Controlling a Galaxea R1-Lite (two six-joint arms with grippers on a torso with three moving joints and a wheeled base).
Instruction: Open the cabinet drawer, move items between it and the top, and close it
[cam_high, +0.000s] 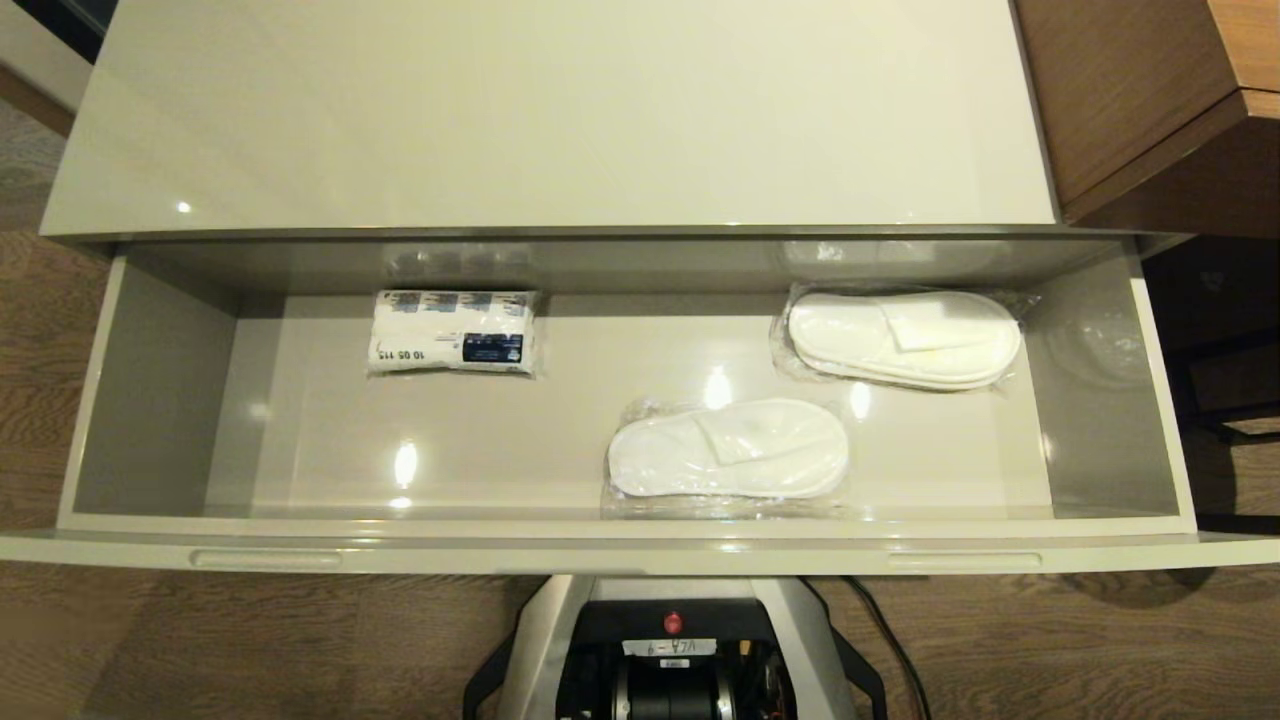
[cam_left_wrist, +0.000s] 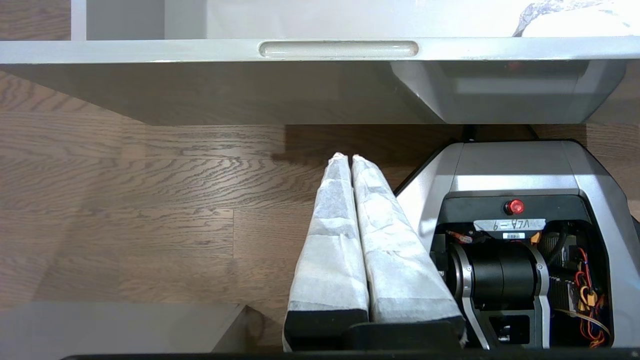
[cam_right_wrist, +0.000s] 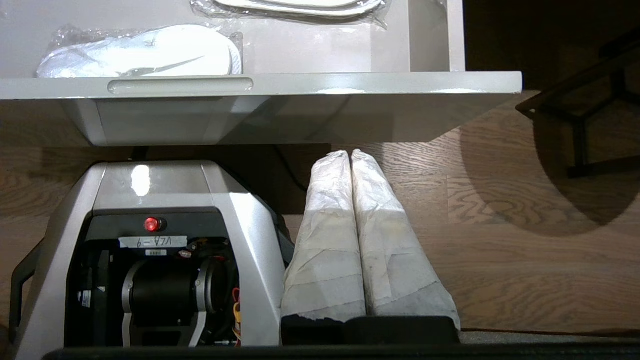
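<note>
The cabinet drawer (cam_high: 150, 400) stands pulled fully out below the top (cam_high: 550, 110), which carries nothing. Inside lie a printed white packet (cam_high: 455, 332) toward the left-back, one wrapped slipper pair (cam_high: 728, 447) near the front, and another slipper pair (cam_high: 903, 338) at the right-back. The left claw (cam_left_wrist: 345, 159) and the right claw (cam_right_wrist: 345, 154) are both closed and empty, low beside the robot base (cam_high: 670, 640), under the drawer front. I think a rising arm may strike this overhanging front. The slippery wrapping may also slide from the fingers, and the back items lie just in front of the top, a tight reach.
</note>
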